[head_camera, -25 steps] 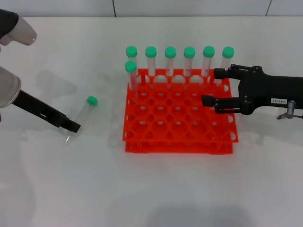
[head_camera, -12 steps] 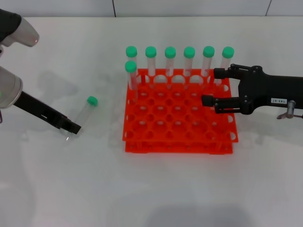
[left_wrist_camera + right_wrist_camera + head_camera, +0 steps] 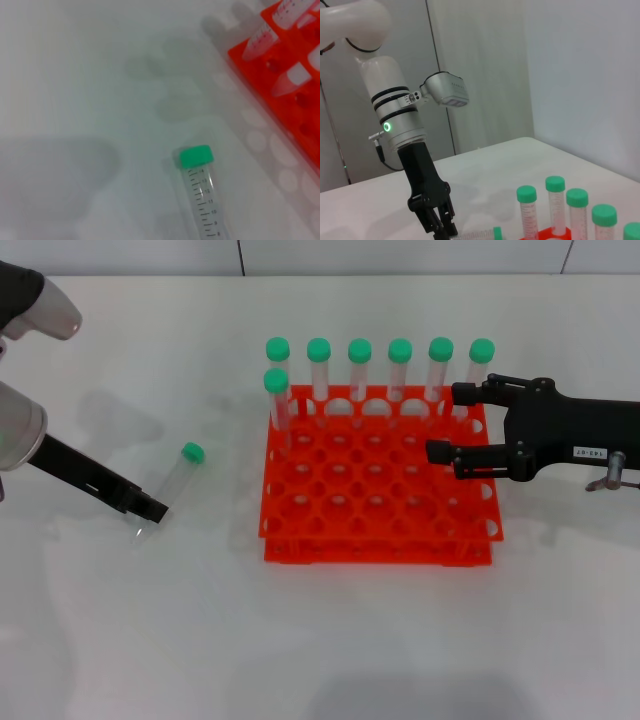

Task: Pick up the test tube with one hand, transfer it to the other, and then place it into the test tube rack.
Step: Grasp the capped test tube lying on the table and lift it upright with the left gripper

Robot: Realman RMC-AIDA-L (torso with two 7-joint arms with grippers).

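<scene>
A clear test tube with a green cap (image 3: 176,478) lies on the white table, left of the orange-red rack (image 3: 380,540). My left gripper (image 3: 150,508) is low at the tube's bottom end; the tube rests on the table. The left wrist view shows the tube (image 3: 201,205) close up, cap towards the rack (image 3: 300,95). The right wrist view shows the left gripper (image 3: 441,227) beside the lying tube (image 3: 480,233). My right gripper (image 3: 450,423), with its white label, hovers open and empty over the rack's right side.
Several green-capped tubes (image 3: 360,370) stand in the rack's back row, and one more (image 3: 277,400) stands at the left of the second row. The other holes are free. Bare table lies in front of the rack and around the lying tube.
The left arm has shifted very slightly; the lying tube's cap has nudged a little. The right arm has not moved.
</scene>
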